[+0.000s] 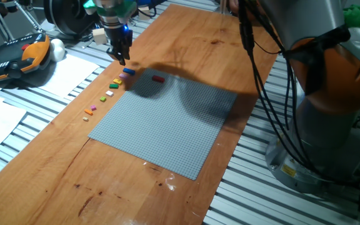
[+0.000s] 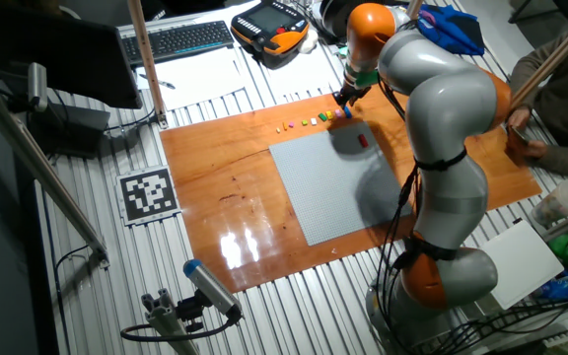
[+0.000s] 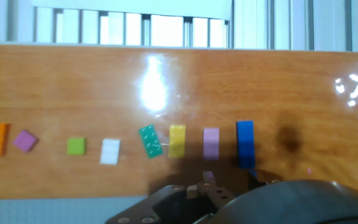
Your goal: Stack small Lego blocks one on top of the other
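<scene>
The blue brick (image 3: 245, 144) is a small bright blue rectangle and it lies flat on the wooden table (image 1: 186, 37), at one end of a row of little coloured pieces, just beside the edge of the grey baseplate (image 1: 167, 122). In the hand view its long side points away from the camera and it looks darker and longer than its neighbours. The red brick (image 1: 159, 79) is also very small; it lies apart from the row, on the grey baseplate near the far corner, inside the shadow of the arm. The row next to the blue brick has a pale purple piece (image 3: 211, 142), a yellow piece (image 3: 177, 140), a green-teal piece (image 3: 149, 141) that is a little turned, a white piece (image 3: 110, 151), a light green piece (image 3: 76, 146), a magenta piece (image 3: 24, 140) and an orange piece (image 3: 0, 139). The gripper (image 1: 120, 57) hangs over the end of the row near the blue brick, with its tips well above the table. The fingers are partly open. Nothing seems to be held between them. Behind the table lies an orange and black hand controller (image 1: 17, 56) on the metal bench.
</scene>
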